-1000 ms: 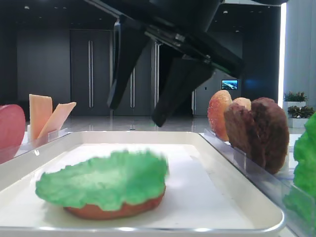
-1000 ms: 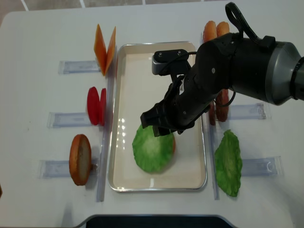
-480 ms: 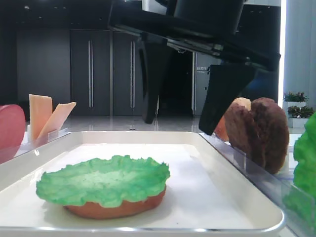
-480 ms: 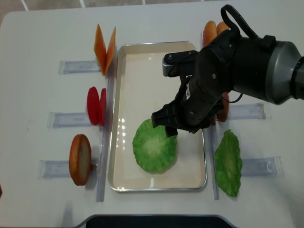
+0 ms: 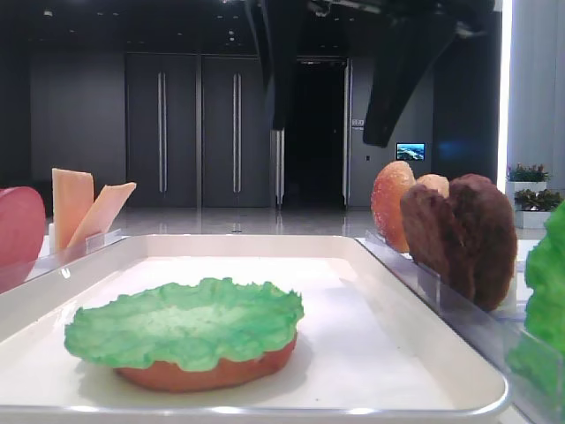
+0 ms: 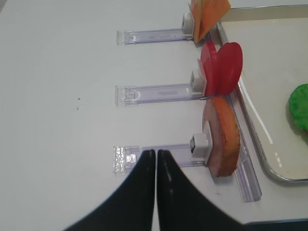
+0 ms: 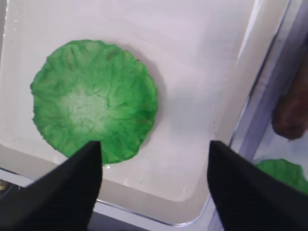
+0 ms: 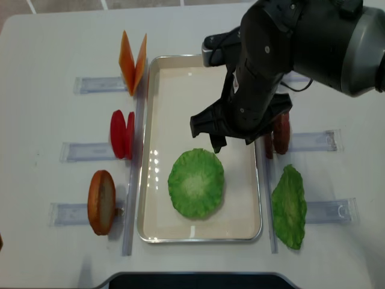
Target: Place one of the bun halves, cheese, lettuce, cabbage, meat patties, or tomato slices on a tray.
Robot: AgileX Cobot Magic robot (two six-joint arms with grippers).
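Note:
A ruffled green lettuce [image 8: 195, 183] leaf lies on a bun half [image 5: 203, 375] in the near part of the off-white tray [image 8: 156, 229]. My right gripper [image 8: 234, 137] hangs open above the tray just beyond the leaf, with nothing between its fingers. In the right wrist view the lettuce [image 7: 94, 98] lies below and left of the right gripper [image 7: 154, 144]. Well left of the tray, my left gripper [image 6: 156, 151] is shut and empty over the table, beside the holder of an upright bun half [image 6: 224, 137].
Clear holders [image 8: 90, 150] left of the tray carry cheese [image 8: 132, 60], tomato slices [image 8: 122, 133] and a bun half [image 8: 101, 201]. On the right stand meat patties [image 8: 278, 132], a second lettuce leaf [image 8: 289, 206] and more bun halves [image 5: 393, 203].
My right gripper opened wider, rose off the lettuce and drew back toward the tray's far end. The lettuce stays on the bun half.

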